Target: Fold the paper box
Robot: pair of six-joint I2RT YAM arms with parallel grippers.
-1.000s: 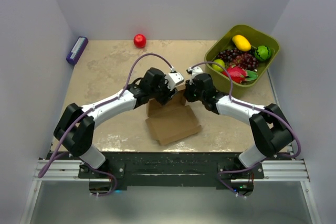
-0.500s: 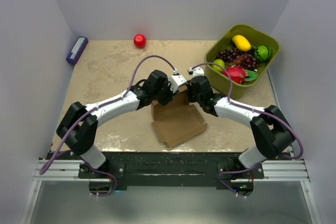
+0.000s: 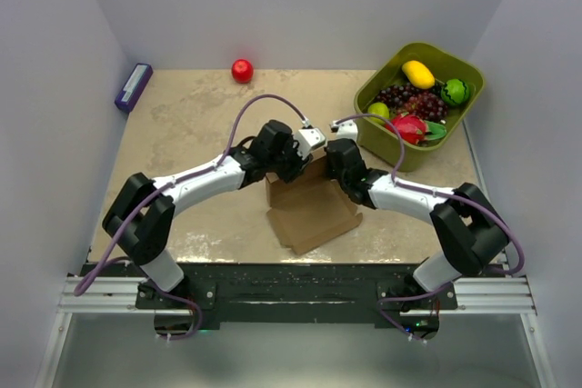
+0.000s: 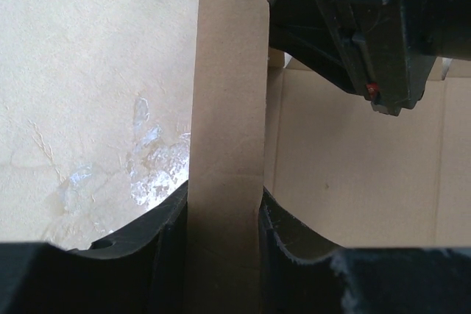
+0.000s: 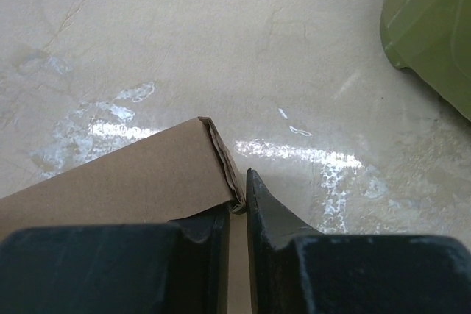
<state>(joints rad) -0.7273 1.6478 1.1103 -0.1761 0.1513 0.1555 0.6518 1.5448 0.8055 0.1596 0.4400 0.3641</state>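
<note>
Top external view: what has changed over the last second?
The paper box slid slightly right, carried by the left tool and right tool, both gripping it. Green fruit bin, red ball and purple block stayed put.

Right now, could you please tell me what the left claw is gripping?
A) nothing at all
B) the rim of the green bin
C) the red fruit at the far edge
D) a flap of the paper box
D: in the left wrist view a brown strip of the paper box runs straight between the fingers of the left claw, which touch it on both sides.
</note>
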